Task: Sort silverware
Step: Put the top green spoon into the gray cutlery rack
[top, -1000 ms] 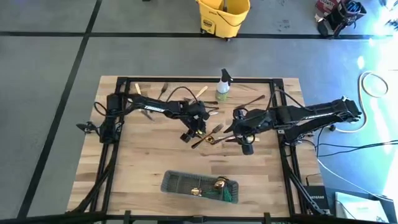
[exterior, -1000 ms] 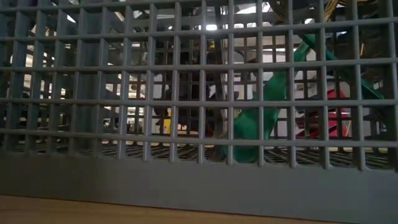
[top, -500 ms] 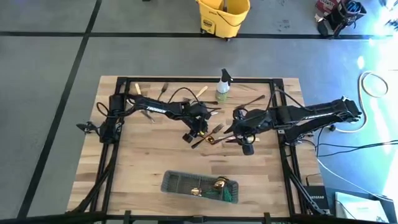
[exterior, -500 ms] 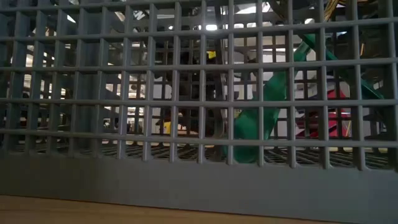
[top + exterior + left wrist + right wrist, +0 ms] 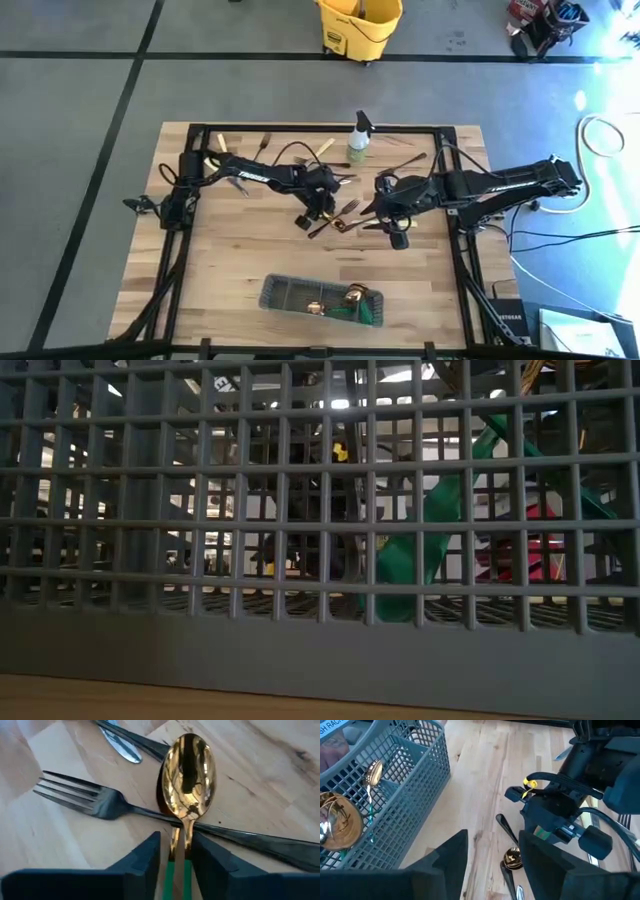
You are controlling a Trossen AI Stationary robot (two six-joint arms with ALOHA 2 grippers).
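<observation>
The silverware lies in a loose pile (image 5: 350, 212) at the table's middle, with more pieces along the far edge (image 5: 262, 146). My left gripper (image 5: 303, 220) stands over the pile's left side, shut on a gold spoon with a green handle (image 5: 189, 775). The spoon's bowl reaches over the handle of a dark fork (image 5: 100, 802) lying on the wood. My right gripper (image 5: 397, 237) is open at the pile's right side, with nothing between its fingers (image 5: 449, 857). From there my left gripper (image 5: 540, 820) shows with the gold bowl (image 5: 511, 858) below it. My left gripper pinches the gold spoon between its two fingers (image 5: 146, 862), where the gold neck meets the green handle (image 5: 180, 851). The spoon lies along the fingers, bowl forward and hollow side up. Whether the bowl is clear of the dark fork under it, I cannot tell.
A grey mesh caddy (image 5: 322, 300) stands near the front edge with a few gold and green-handled pieces in it; it fills the low view (image 5: 320, 640). A spray bottle (image 5: 358, 140) stands at the far edge. Bare wood lies between pile and caddy.
My left gripper has shifted slightly toward the table's right edge above the pile. My right gripper has stayed where it was.
</observation>
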